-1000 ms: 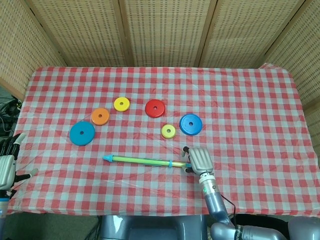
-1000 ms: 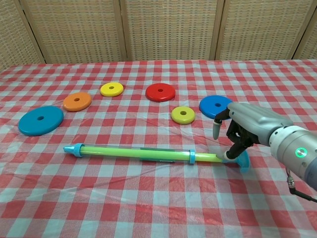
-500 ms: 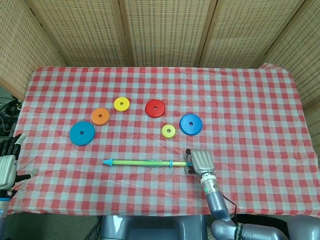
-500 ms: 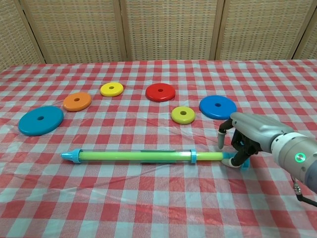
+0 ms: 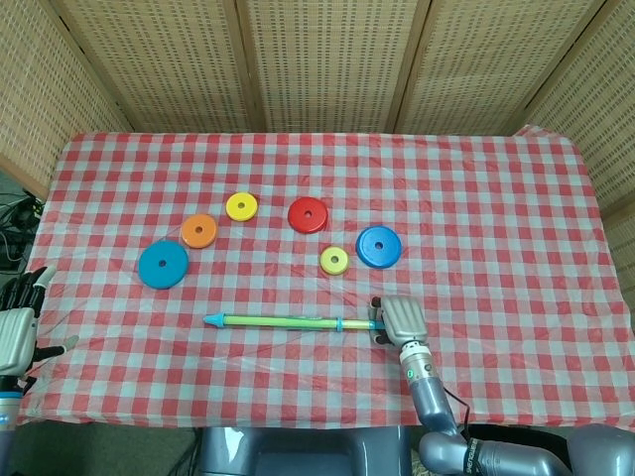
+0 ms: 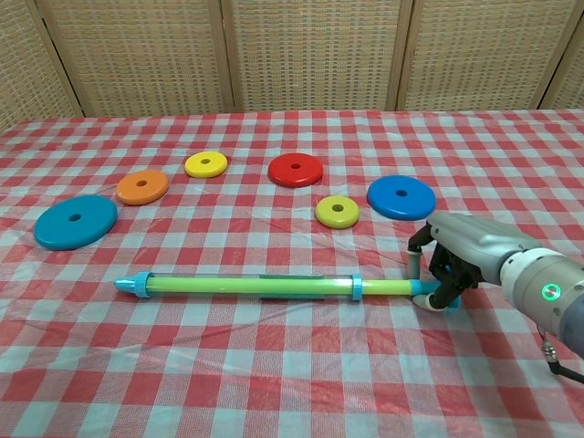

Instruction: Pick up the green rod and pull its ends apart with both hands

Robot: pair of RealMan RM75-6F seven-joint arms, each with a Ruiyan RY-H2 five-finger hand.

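Note:
The green rod (image 5: pixel 283 321) (image 6: pixel 246 286), with light blue caps and a blue collar, lies flat on the checked cloth near the table's front, running left to right. My right hand (image 5: pixel 400 319) (image 6: pixel 461 254) grips its right end, with fingers curled around the blue cap and the thumb on the near side. The rod's pointed left cap (image 6: pixel 132 285) lies free on the cloth. My left hand (image 5: pixel 15 329) hangs off the table's left edge, far from the rod, fingers spread and holding nothing. It shows only in the head view.
Several flat discs lie behind the rod: a large blue disc (image 5: pixel 163 265), an orange disc (image 5: pixel 198 231), a yellow disc (image 5: pixel 241 206), a red disc (image 5: pixel 308 214), a small yellow disc (image 5: pixel 334 260) and a blue disc (image 5: pixel 378 247) just behind my right hand. Wicker screens wall the back.
My right hand has sunk toward the cloth and closed round the rod's right end. The rod has swung slightly and now lies level. The left hand has barely moved.

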